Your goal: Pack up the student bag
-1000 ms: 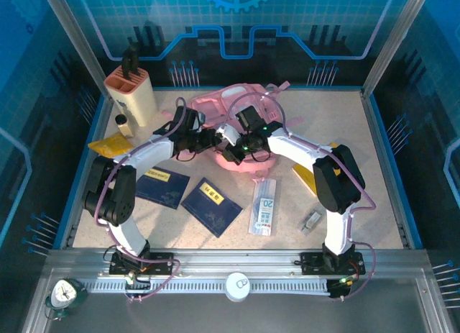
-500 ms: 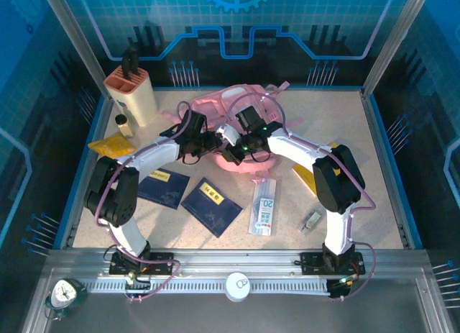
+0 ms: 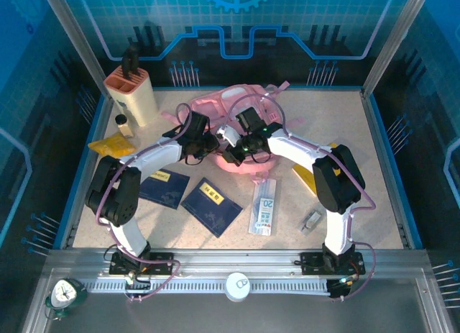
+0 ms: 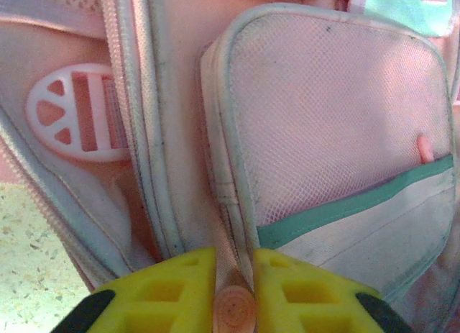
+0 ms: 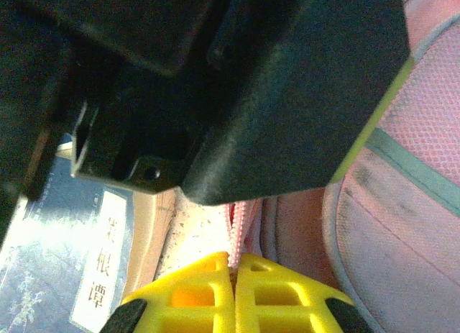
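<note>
The student bag (image 3: 228, 105), pink with pale trim, lies at the back middle of the table; in the left wrist view its mesh pocket (image 4: 323, 117) with a green band sits right before me. My left gripper (image 4: 235, 286) is shut on the bag's round pink zip pull (image 4: 235, 311), seen from above at the bag's front-left edge (image 3: 214, 140). My right gripper (image 5: 234, 272) is shut on the bag's pink zip edge (image 5: 238, 232), close beside the left one (image 3: 231, 150). The left arm's black wrist (image 5: 215, 74) hangs just above the right fingers.
Two dark blue booklets (image 3: 164, 186) (image 3: 210, 206) and a clear ruler pack (image 3: 264, 207) lie in front of the bag. A beige holder (image 3: 131, 96), a small bottle (image 3: 123, 124) and a yellow packet (image 3: 111, 144) stand at the left. A yellow item (image 3: 305, 176) and a small clip (image 3: 311, 219) lie right.
My left arm has sunk slightly at the bag's front edge and its jaws have closed on the zip pull. The right arm has stayed put.
</note>
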Tool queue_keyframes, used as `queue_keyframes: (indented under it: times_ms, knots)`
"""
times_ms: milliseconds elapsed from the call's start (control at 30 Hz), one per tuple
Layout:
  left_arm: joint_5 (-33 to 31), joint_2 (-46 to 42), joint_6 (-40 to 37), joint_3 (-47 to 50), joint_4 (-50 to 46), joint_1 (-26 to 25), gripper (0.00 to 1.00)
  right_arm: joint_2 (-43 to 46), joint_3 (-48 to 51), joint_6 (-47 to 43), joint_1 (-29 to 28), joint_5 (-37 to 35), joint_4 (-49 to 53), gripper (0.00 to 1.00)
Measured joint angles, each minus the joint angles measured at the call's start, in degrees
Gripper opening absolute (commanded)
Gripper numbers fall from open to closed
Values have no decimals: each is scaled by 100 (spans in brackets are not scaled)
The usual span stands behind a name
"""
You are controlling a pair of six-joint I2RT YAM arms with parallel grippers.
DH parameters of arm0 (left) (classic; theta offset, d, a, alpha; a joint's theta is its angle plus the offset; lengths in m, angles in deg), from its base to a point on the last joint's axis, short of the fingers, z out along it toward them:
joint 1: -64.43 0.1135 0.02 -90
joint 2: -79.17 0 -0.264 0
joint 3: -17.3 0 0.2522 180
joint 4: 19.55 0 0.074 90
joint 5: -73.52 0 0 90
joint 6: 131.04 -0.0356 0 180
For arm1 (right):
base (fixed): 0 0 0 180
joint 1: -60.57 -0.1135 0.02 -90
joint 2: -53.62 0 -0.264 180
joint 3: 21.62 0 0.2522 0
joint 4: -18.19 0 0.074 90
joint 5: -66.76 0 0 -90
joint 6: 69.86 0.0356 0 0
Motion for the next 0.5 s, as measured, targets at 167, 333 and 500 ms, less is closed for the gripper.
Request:
queue_keyframes:
  times_ms: [167,333,500]
  knots:
    - [-170,-15,22,2,-39,-15,9,9,39,-2,0,-2,-37,0]
    - [-389,-85,15,2,-153,-26,5,46,116,0,-2,-4,-111,0]
    - [-498,-125,-28,2,-251,-33,17,57,125,0,0,-4,-138,0]
